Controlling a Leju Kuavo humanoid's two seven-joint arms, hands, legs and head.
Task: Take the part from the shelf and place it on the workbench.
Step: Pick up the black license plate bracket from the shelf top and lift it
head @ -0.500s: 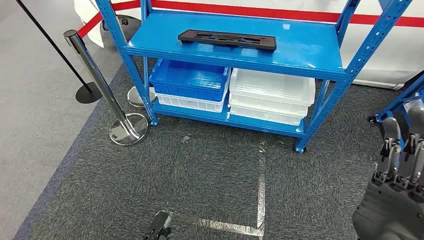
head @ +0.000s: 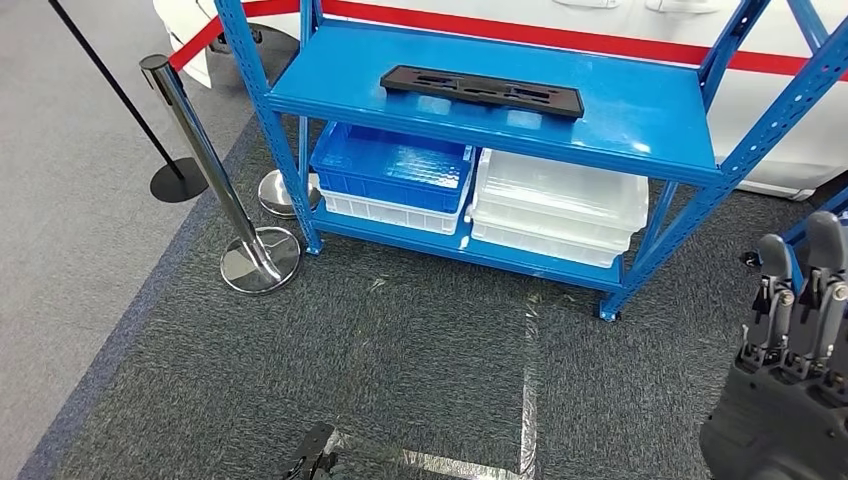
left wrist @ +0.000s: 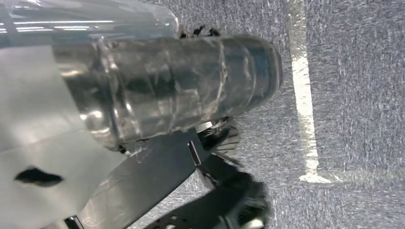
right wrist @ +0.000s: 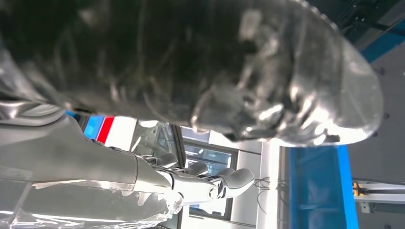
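Part (head: 482, 91) isn't in hand yet. Right hand (head: 785, 370) sits low at the robot's side w/ fingers pointing up and slightly apart, holding nothing (prob. raised ready for the reach). Left hand (head: 312, 460) hangs low over the carpet; can't tell if it's open or closed, too little shows.

Outward to the shelf (head: 640, 110), the landmark: part is a flat black tray lying lengthwise on the top deck, near the middle, easy to lift from the front. On the lower deck, blue bin (head: 390, 165) and clear bin (head: 560, 195) sit side by side. Chrome post (head: 215, 175) stands just beside the shelf's corner leg.
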